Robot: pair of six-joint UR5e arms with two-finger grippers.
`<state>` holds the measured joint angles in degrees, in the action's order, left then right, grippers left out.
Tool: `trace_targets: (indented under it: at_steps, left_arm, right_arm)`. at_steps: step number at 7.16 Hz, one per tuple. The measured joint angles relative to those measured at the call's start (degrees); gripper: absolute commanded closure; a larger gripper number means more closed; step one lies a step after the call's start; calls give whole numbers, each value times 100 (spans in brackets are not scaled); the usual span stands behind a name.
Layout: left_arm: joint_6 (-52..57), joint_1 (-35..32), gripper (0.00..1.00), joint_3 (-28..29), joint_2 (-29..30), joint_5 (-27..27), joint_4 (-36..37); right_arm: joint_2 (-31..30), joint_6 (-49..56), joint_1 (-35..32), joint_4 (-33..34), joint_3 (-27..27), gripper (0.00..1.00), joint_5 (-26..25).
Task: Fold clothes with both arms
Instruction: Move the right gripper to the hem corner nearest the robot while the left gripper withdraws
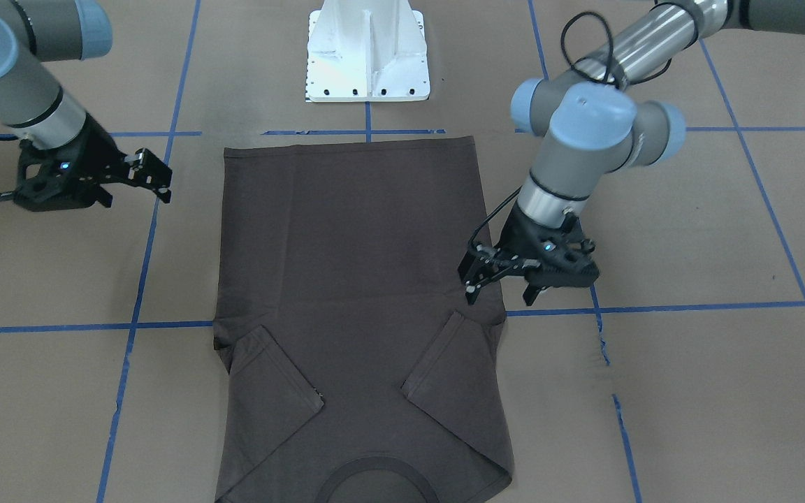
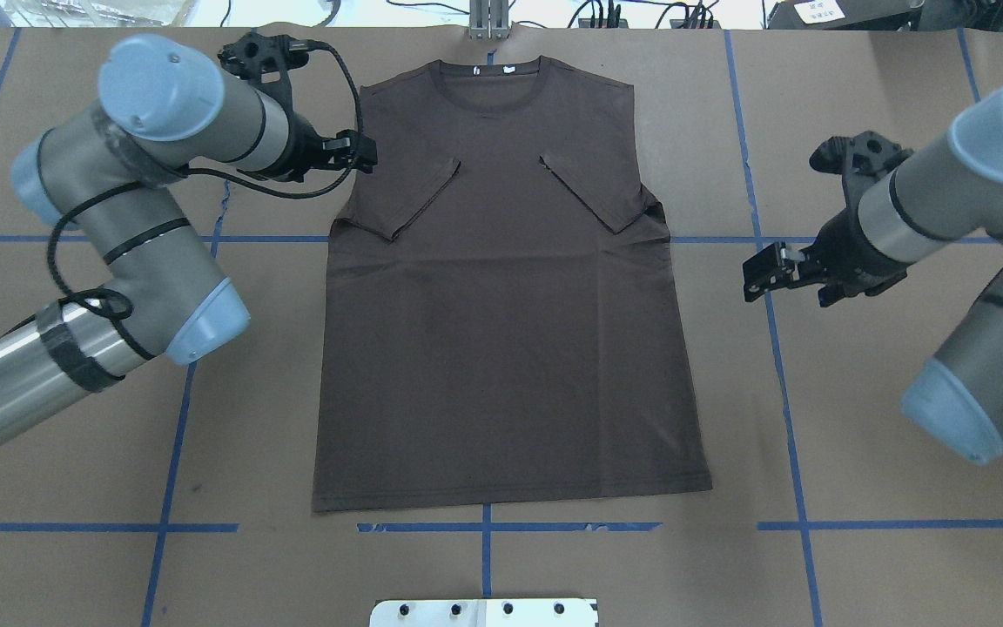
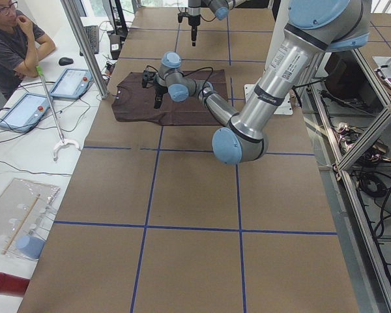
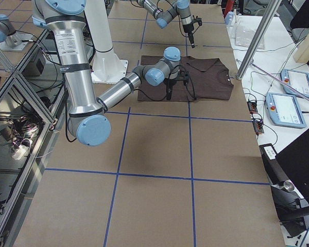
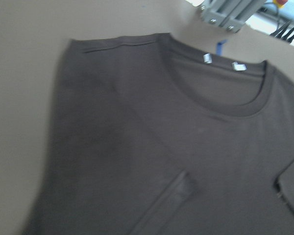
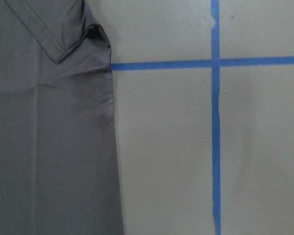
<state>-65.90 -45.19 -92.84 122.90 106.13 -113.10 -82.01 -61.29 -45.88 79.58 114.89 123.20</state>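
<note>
So, both sleeves (image 2: 419, 200) are already tucked in on the T-shirt (image 2: 501, 366), collar at the tabletop's (image 2: 858, 435) far edge. I'd say the body folds remain. The left gripper (image 1: 502, 290) and right gripper (image 2: 789, 287) both gape wide, empty.

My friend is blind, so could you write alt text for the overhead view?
A dark T-shirt lies flat on a brown table, both sleeves folded inward. The left arm's tool is at the shirt's edge; the right tool is off to the side, apart.

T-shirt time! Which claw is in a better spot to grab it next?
Probably the left claw: it hangs right at the T-shirt's edge beside a folded-in sleeve. The right claw is off to the side, over the table.
</note>
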Motion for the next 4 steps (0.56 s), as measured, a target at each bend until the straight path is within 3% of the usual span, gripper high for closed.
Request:
trace_targets:
  at_steps: [2, 4]
  left_arm:
    - [120, -18, 0, -670, -262, -4, 460]
    - [89, -19, 0, -864, -298, -4, 542]
  right_arm:
    - [-594, -1307, 1010, -1036, 186, 0, -864]
    - [-721, -1971, 1912, -1222, 238, 0, -1648]
